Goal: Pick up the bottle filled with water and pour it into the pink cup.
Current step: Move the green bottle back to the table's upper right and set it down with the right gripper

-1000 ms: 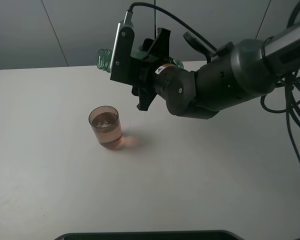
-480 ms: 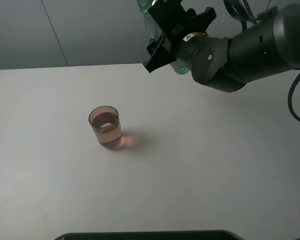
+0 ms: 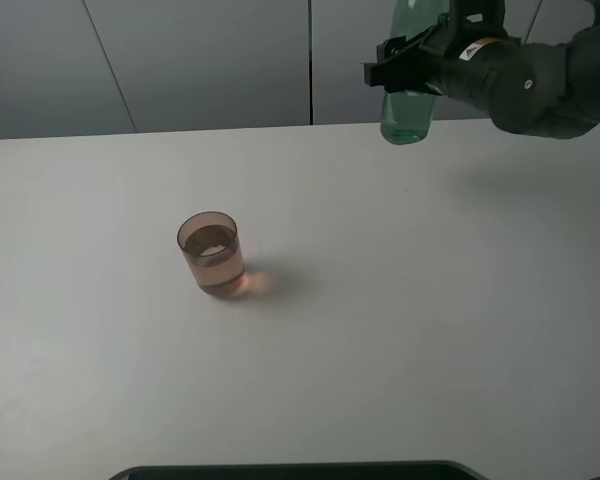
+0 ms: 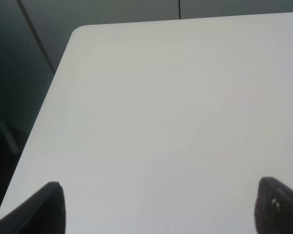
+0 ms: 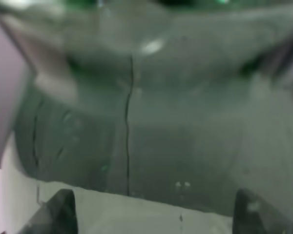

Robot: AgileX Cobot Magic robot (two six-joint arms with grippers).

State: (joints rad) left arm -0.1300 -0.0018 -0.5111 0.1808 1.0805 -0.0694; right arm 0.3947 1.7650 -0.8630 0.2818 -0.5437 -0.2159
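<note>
Transparent green-tinted bottle [image 3: 408,110], translucent brownish-pink cup [image 3: 211,252] with a pink glow on the plain white tabletop [image 3: 380,330], black right gripper [image 3: 420,62], grey wall panels behind

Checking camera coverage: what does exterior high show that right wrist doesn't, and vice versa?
Only exterior high: the pink cup with liquid in it, standing on the white table, and the right gripper holding the bottle upright above the table's far edge, well away from the cup.
Only right wrist: a blurred close-up of the bottle's green-tinted wall, with a vertical seam.
Both: the bottle, in the gripper's grip.
</note>
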